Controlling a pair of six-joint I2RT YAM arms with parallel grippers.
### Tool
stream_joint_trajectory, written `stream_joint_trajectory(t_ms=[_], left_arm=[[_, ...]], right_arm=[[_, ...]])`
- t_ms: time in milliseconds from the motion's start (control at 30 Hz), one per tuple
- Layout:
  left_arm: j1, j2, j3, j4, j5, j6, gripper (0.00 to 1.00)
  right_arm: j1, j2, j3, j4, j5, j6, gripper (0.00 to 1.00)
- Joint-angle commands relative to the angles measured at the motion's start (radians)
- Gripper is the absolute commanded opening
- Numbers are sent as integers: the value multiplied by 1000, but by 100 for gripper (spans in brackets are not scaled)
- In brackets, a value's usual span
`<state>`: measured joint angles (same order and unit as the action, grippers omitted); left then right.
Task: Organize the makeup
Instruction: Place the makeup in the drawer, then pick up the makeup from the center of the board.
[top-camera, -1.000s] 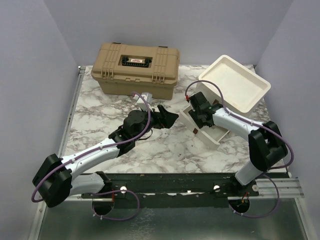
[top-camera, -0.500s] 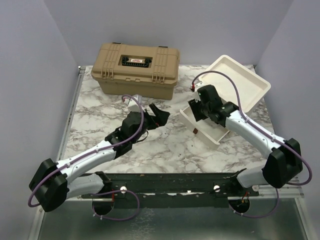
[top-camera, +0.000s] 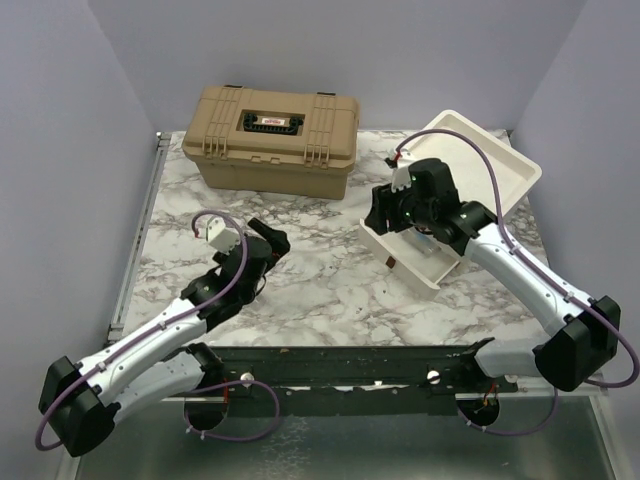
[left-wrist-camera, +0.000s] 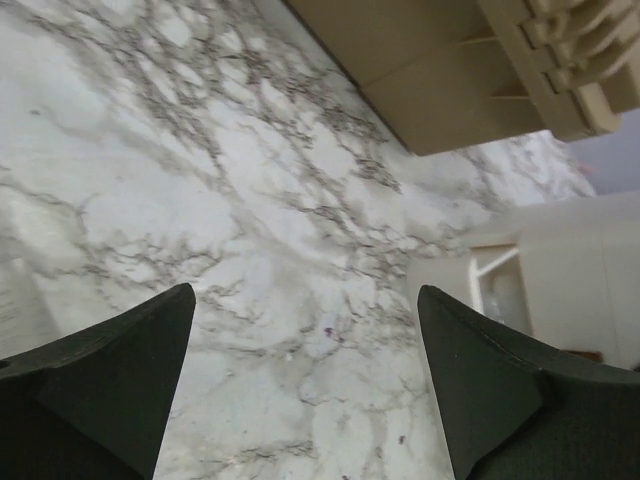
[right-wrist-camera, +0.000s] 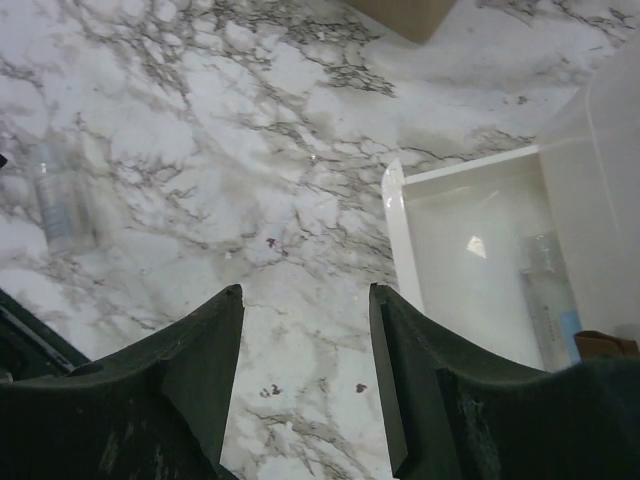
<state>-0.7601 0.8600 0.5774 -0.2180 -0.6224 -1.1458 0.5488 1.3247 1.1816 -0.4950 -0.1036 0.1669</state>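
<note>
Left fingers farther back from tan case

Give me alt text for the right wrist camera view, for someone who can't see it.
The right gripper hangs open and empty above the white marbled table. At the frame's right an open white plastic box holds a slim clear tube; another small clear tube lies on the marble at far left.

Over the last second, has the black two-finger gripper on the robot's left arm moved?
Yes. The left gripper slid leftward: it was opposite the right end of the tan latched plastic case, and now sits opposite its middle.
</note>
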Motion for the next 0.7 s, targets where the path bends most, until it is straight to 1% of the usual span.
stream_joint_trajectory(t_ms=[0, 33, 100, 267, 333, 467, 567, 667], left_arm=[[3, 106, 169, -468, -162, -79, 97], [3, 129, 191, -520, -169, -104, 97], [3, 152, 204, -556, -164, -114, 98], [3, 143, 183, -561, -174, -112, 97], [4, 140, 183, -588, -173, -113, 97], [3, 121, 150, -603, -164, -136, 97], [5, 118, 131, -646, -192, -166, 97], [8, 98, 91, -623, -182, -191, 93]], right_arm=[[5, -38, -10, 60, -116, 73, 59], [5, -36, -8, 59, -115, 78, 60], [5, -26, -5, 61, -98, 87, 60], [5, 1, 8, 26, -84, 96, 60], [5, 4, 3, 25, -78, 97, 60], [5, 10, -7, 32, -61, 104, 60], [5, 22, 5, 23, -66, 111, 60], [5, 29, 15, 15, -67, 117, 60]])
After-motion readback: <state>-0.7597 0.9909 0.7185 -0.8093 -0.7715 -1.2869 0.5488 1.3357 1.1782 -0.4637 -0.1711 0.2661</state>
